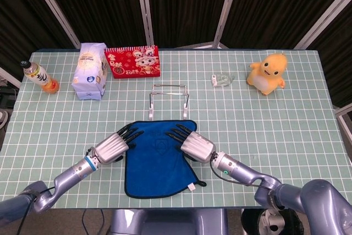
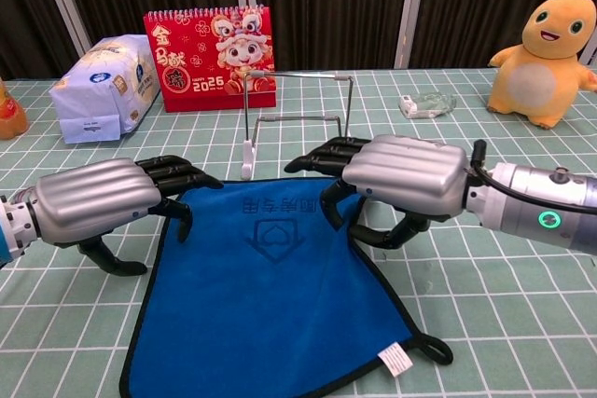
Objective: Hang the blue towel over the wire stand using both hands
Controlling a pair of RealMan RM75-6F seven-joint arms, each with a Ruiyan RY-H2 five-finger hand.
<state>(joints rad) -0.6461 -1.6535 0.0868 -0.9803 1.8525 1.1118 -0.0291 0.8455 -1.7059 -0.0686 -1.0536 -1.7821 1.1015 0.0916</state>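
Blue towel point(image 1: 157, 160) flat on table point(image 1: 286, 119), far edge just short of wire stand point(image 1: 169, 100). My left hand point(image 1: 113, 147) over far-left corner, right hand point(image 1: 195, 144) over far-right corner; one per corner so cloth lifts level. Both palms down, fingers curled toward cloth. Cannot tell whether right hand has pinched fabric; towel lies unlifted, left grasp not yet made. Stand upright just beyond, ready for drape.

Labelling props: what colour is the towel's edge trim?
Black, around the blue towel; clearest in chest view.
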